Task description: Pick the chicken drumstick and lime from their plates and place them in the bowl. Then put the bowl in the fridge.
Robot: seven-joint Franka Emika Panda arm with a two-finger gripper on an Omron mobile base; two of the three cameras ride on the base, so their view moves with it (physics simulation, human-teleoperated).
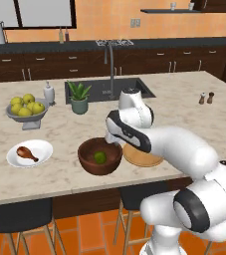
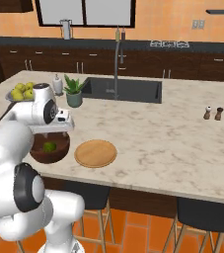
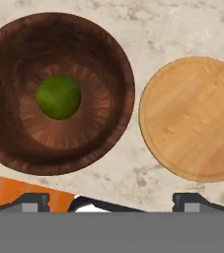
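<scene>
- Reaching for the chicken drumstick (image 1: 27, 153) looks like the step in hand: it lies on the white plate (image 1: 46, 147) near the tabletop's (image 1: 184, 97) front edge, towards the left end, reddish meat to the back-left and pale bone end towards the front-right.
- A good grasp would come straight down over the thick meaty part, fingers across the drumstick's long axis, so it does not roll or pivot on the glossy plate; the plate is shallow, so the descent should stop short of the glaze.
- The fruit dish (image 1: 27, 115) and potted plant (image 1: 79, 97) stand further back from the plate, well apart from a path along the front edge.
- The bowl (image 3: 114, 52) sits just right of the white plate, at the front edge, and the lime (image 3: 58, 97) already rests at its centre, so that half appears done.
- The gripper (image 3: 124, 200) hangs above the gap between bowl and wooden plate (image 3: 197, 116), fingertips spread wide and holding nothing; in the base views the wrist hides most of the fingers, so its exact height over the bowl is hard to judge.
- The wooden plate lies bare just right of the bowl, near the front edge.
- Lifting clear of the bowl's rim before swinging left would avoid nudging it.
</scene>
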